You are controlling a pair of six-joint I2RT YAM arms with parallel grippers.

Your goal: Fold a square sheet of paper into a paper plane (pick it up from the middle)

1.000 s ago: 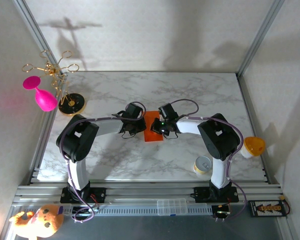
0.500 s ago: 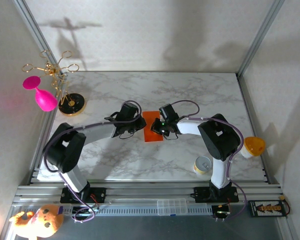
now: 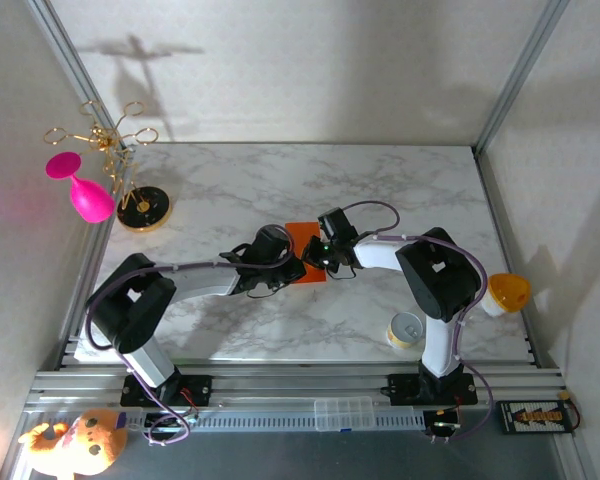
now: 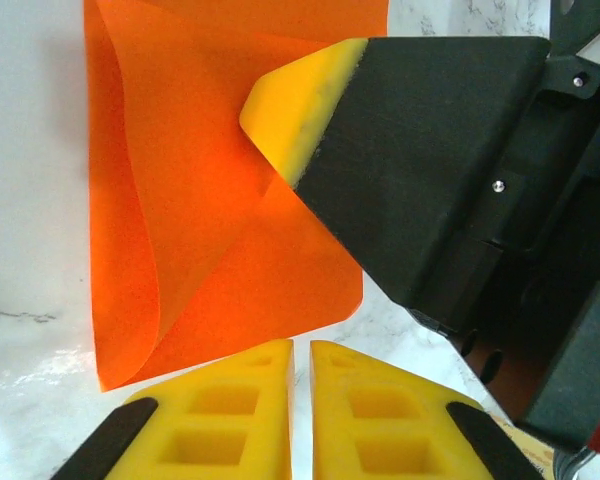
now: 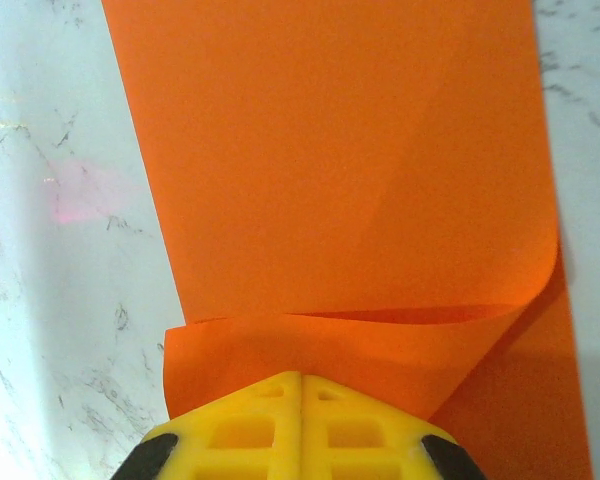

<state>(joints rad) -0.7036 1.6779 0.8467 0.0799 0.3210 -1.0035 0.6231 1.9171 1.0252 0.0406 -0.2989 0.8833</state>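
Fingers pressed together, the right gripper (image 5: 300, 382) pins the curled flap of the square sheet of paper (image 3: 301, 237), mid-frame overhead, probably to set the crease; the left gripper (image 4: 301, 352), barely parted and empty, sits at the sheet's edge.

The square sheet of paper (image 5: 330, 160) is showing a plain, unmarked bright orange, deepening to red-orange where its folded layers are overlapping. The worktop (image 3: 400, 190) is showing white marble with thin grey veins running through it. The left gripper (image 4: 302, 400) and the right gripper (image 5: 300, 415) are both showing yellow fingers on black bodies. A goblet (image 3: 83, 192) is glowing hot pink, a wire stand (image 3: 145, 208) is gleaming gold, a can (image 3: 407, 330) is showing yellow, and a cup (image 3: 507, 291) is showing orange-yellow.
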